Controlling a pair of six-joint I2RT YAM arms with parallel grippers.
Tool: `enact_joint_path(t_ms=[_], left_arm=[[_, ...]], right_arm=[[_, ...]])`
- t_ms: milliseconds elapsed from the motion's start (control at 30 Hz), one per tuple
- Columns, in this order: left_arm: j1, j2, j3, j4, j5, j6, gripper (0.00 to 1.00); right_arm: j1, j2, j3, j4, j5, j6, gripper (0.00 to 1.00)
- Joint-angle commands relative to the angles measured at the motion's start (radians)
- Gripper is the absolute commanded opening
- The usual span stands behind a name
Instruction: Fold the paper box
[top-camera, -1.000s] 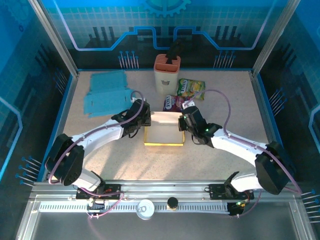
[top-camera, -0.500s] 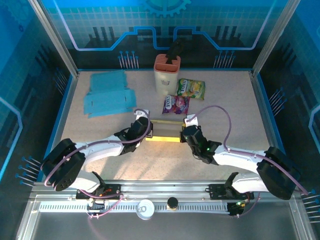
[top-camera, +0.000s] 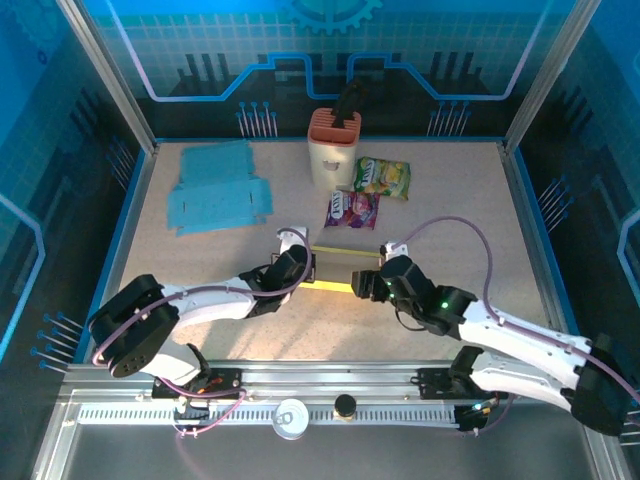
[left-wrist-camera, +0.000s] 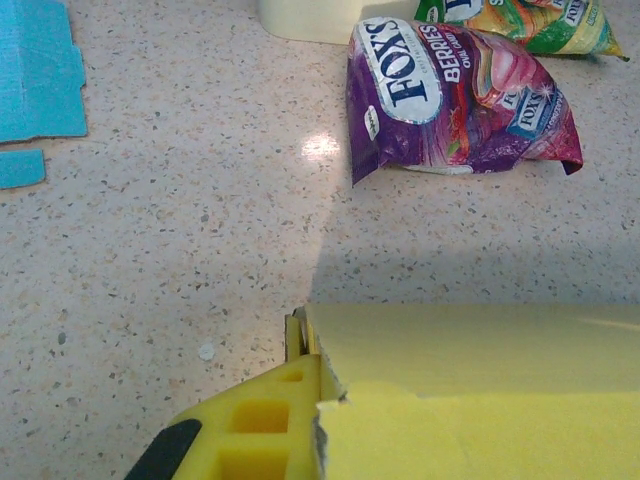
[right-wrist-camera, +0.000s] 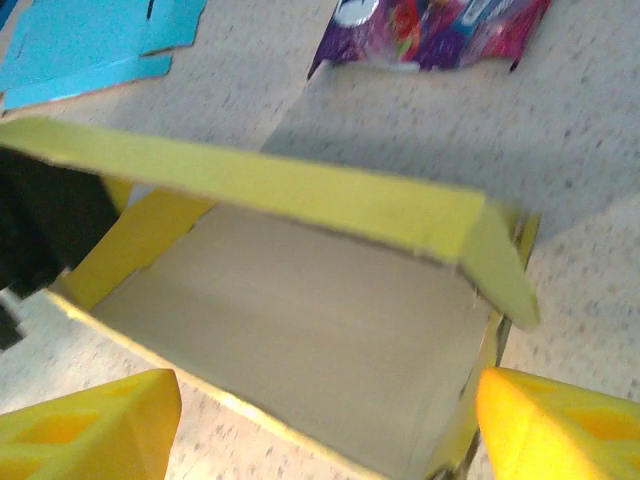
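The paper box (top-camera: 338, 266) is yellow outside and grey-brown inside, and is held up off the table by my left gripper. My left gripper (top-camera: 308, 268) is shut on its left edge. In the left wrist view a yellow finger (left-wrist-camera: 250, 425) presses against the box's side panel (left-wrist-camera: 480, 370). My right gripper (top-camera: 365, 283) is just off the box's right end, open. In the right wrist view both its yellow fingertips (right-wrist-camera: 100, 420) stand wide apart before the box's open inside (right-wrist-camera: 300, 320), and nothing is between them. A yellow flap (right-wrist-camera: 300, 190) stands along the box's far side.
Flat blue cardboard sheets (top-camera: 215, 190) lie at the back left. A cream holder with an orange top (top-camera: 333, 150) stands at the back middle. A purple snack bag (top-camera: 352, 208) and a green-yellow one (top-camera: 384, 177) lie just beyond the box.
Both arms have brought the box down and toward the near edge. The right gripper has let go of it, opened wide and drawn back slightly. The left gripper kept its hold.
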Motion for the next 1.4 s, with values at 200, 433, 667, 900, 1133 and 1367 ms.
enact_joint_path(t_ms=[200, 433, 667, 900, 1133, 1367], left_arm=[[-0.041, 0.050, -0.020, -0.061, -0.014, -0.050, 0.00], [-0.065, 0.038, -0.034, -0.055, -0.035, -0.043, 0.00], [-0.106, 0.054, -0.070, -0.014, -0.064, -0.045, 0.00], [-0.135, 0.059, -0.078, -0.006, -0.080, -0.057, 0.00], [-0.162, 0.068, -0.093, -0.002, -0.087, -0.091, 0.03], [-0.185, 0.114, -0.088, 0.008, -0.088, -0.123, 0.03]], right_arm=[[-0.033, -0.144, 0.137, -0.291, -0.270, 0.123, 0.83], [-0.214, -0.194, 0.308, -0.483, -0.322, 0.189, 0.81], [-0.579, -0.084, 0.332, -0.429, -0.701, 0.216, 0.77], [-0.659, 0.104, 0.296, -0.338, -0.869, 0.194, 0.70], [-0.660, 0.169, 0.246, -0.327, -0.840, 0.132, 0.67], [-0.657, 0.227, 0.179, -0.256, -0.867, 0.124, 0.60]])
